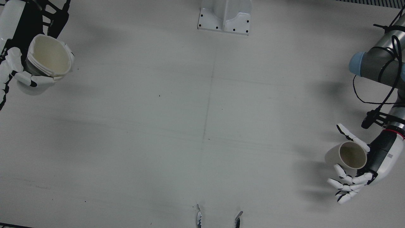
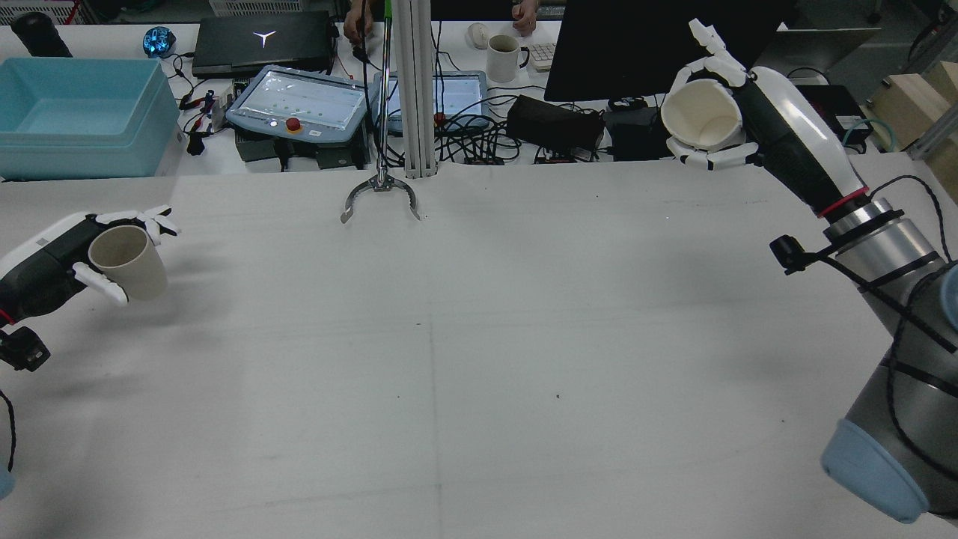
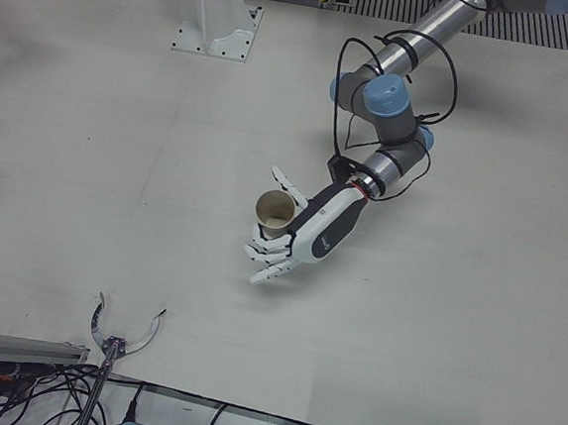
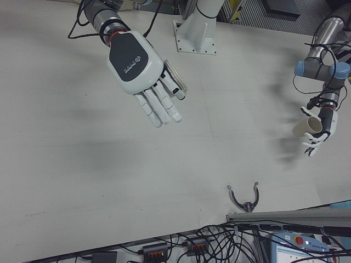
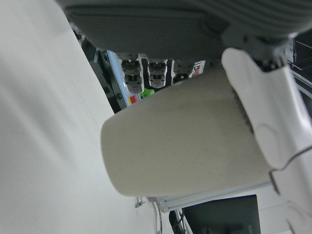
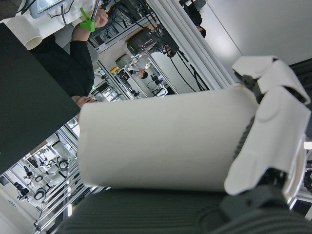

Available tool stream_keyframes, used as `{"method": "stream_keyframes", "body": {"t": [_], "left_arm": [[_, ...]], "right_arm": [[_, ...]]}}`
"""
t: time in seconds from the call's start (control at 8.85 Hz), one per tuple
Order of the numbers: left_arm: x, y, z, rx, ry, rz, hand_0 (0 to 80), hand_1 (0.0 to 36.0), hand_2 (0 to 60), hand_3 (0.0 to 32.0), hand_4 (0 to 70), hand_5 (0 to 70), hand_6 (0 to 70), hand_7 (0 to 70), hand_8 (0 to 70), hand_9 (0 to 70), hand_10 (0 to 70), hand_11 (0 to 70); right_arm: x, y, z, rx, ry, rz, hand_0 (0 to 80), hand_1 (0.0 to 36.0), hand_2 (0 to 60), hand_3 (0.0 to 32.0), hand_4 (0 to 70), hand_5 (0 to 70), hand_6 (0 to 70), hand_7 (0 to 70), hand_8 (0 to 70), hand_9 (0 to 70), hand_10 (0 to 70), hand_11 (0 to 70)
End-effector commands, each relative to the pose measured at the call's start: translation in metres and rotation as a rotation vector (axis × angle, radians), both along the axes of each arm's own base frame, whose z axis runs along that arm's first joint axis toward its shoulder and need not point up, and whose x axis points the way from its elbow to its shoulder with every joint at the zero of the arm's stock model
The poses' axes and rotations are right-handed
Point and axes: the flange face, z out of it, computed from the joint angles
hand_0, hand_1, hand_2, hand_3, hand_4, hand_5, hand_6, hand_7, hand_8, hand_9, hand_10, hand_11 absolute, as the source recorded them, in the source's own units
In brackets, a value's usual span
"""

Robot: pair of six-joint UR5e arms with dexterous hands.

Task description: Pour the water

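While both cups are carried in the air at opposite sides of the counter point(image 1: 202, 126), nothing has yet been poured, and the widest risk is judged to lie in the long traverse that must be made before the two can meet. The right arm point(image 2: 891, 299) is raised high, and the right hand point(image 2: 730, 112) is wrapped around the larger white cup point(image 2: 702, 112), whose mouth is tipped sideways toward the rear camera; if water is held inside, it could be spilled well before the other cup is reached, although whether any liquid is present cannot be told from any view. The left hand point(image 1: 364, 164) is closed partly around the smaller beige cup point(image 1: 349, 155): it is pinched between the thumb on one side and one or two fingers on the other, while the remaining fingers point(image 1: 343, 190) are splayed free below it. Such a light hold is judged likely to let the cup rotate or slip when a stream lands in it. That cup is also leaned over, so its opening is presented at an angle and part of a pour could be missed. A smaller hazard is posed by the metal claw point(image 2: 380, 196) hanging at the far edge of the counter, which could be clipped if either cup is swung near it.
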Motion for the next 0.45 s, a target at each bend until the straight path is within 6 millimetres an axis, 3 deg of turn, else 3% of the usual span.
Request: {"method": "stream_keyframes", "body": {"t": [0.0,0.11,0.34], "left_arm": [[-0.094,0.032,0.102,-0.081,-0.019,-0.103,49.7,5.1,0.0,0.0,44.9,70.0,26.5,35.5,7.5,12.5,9.8,14.6],[-0.112,0.039,0.131,-0.095,-0.025,-0.127,49.8,5.2,0.0,0.0,44.7,70.0,26.5,35.7,7.5,12.5,9.8,14.7],[-0.142,0.065,0.188,-0.129,-0.039,-0.182,49.7,4.9,0.0,0.0,44.6,70.0,26.4,35.1,7.7,12.8,10.0,14.9]], "right_arm": [[0.009,-0.008,0.050,-0.115,-0.186,-0.009,46.6,19.3,34.1,0.0,15.5,45.1,2.0,3.5,0.0,0.0,3.2,6.1],[0.004,-0.013,0.067,-0.148,-0.226,-0.028,46.3,18.5,33.5,0.0,16.9,42.0,1.8,2.6,0.0,0.0,3.7,6.6],[0.010,-0.011,0.081,-0.172,-0.225,-0.022,46.5,18.9,33.1,0.0,13.7,40.5,0.8,1.4,0.0,0.0,2.6,5.1]]}}
